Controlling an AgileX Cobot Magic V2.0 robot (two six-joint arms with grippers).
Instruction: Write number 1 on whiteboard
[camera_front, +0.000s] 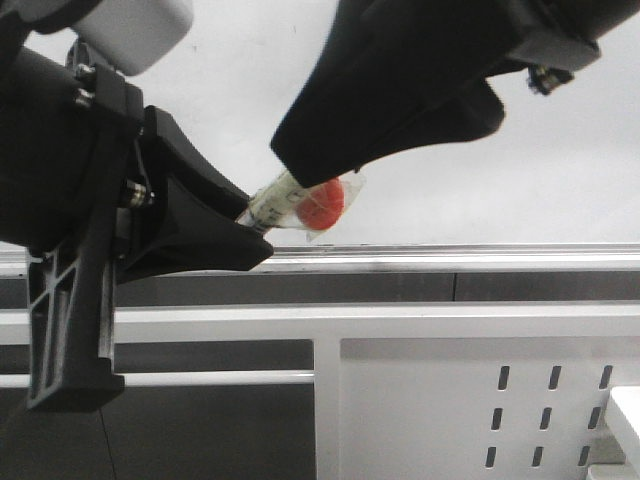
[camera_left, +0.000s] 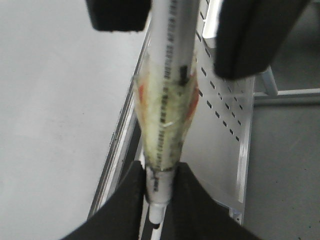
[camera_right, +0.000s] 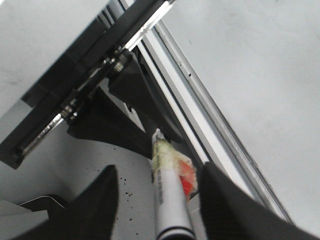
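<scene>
A white marker pen, wrapped in yellowed tape with a red patch, is held slanted in front of the whiteboard. My left gripper is shut on the pen's lower end. My right gripper comes down from the upper right. It is open, its fingers standing either side of the pen's barrel with gaps on both sides. No number 1 shows on the visible parts of the whiteboard, which is plain white.
A silver rail runs along the whiteboard's lower edge. Below it is a white metal panel with slotted holes, also in the left wrist view. A grey surface with dark specks lies under the right gripper.
</scene>
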